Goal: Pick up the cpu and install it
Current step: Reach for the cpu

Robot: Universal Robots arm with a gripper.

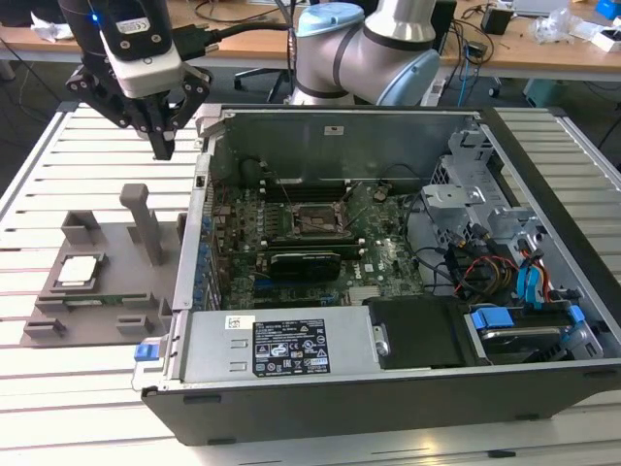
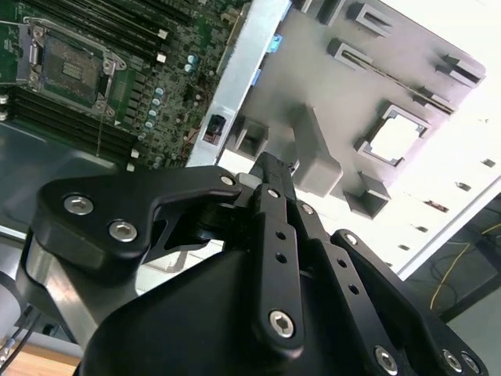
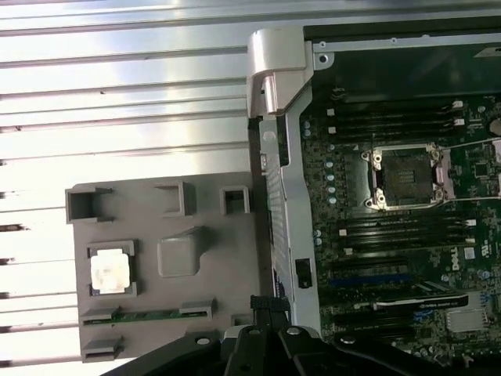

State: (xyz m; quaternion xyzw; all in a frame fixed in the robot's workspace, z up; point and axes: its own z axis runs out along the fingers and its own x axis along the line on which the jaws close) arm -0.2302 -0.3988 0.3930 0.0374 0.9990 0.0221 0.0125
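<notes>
On the white slatted work table (image 1: 58, 155), the cpu (image 1: 80, 270) lies flat, metal plate up, in a square recess of the grey holder tray (image 1: 116, 248) just beside the open computer case (image 1: 388, 379), apparently staged there for pick-up. The gripper (image 1: 163, 146) hangs above the tray near the case wall, fingers closed together and holding nothing. The motherboard socket (image 1: 315, 220) stands open and bare, judged ready to receive the chip.

Cpu (image 2: 395, 139), past the fingertips (image 2: 274, 180) in the second wrist view: top washed white by glare, no surface detail. Tray (image 2: 313, 78) corner nearest the fingertips hidden behind the gripper (image 2: 272, 163). Gripper body runs off the frame in both wrist views. Arm (image 1: 388, 39) cut by the exterior view's top edge. Label (image 1: 291, 347) on computer case (image 1: 388, 393): print too small.
</notes>
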